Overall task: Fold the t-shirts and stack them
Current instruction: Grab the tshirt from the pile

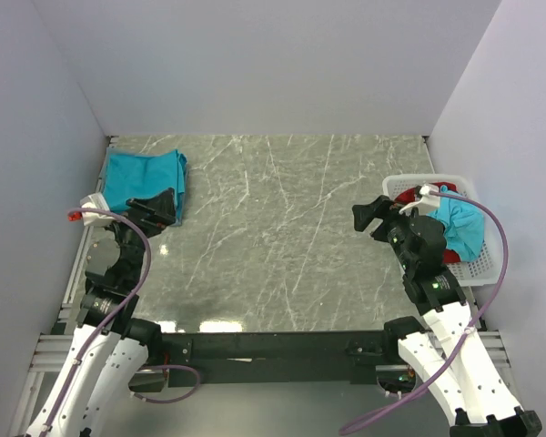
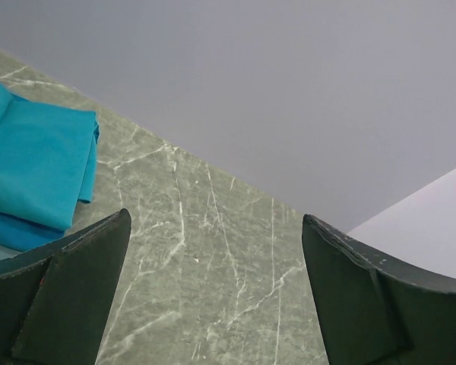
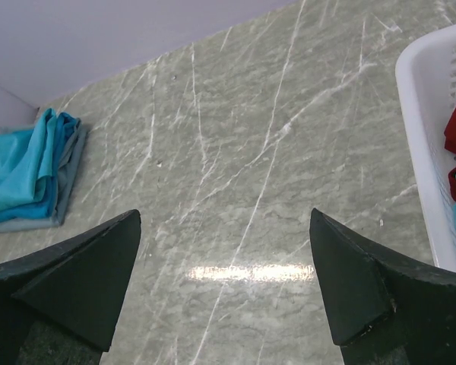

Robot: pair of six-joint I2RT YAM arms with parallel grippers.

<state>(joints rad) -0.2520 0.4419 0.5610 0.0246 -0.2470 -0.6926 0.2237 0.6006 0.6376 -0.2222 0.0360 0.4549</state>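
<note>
Turquoise folded t-shirts [image 1: 146, 180] lie stacked at the far left of your table [image 1: 273, 246]; a crumpled t-shirt [image 1: 462, 228] sits in the white basket [image 1: 497, 259] at right. Your left gripper [image 1: 159, 208] and right gripper [image 1: 371, 214] both gape wide.

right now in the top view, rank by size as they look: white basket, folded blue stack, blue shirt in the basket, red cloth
1. white basket
2. folded blue stack
3. blue shirt in the basket, partly behind the right arm
4. red cloth, mostly covered, true size unsure
</note>
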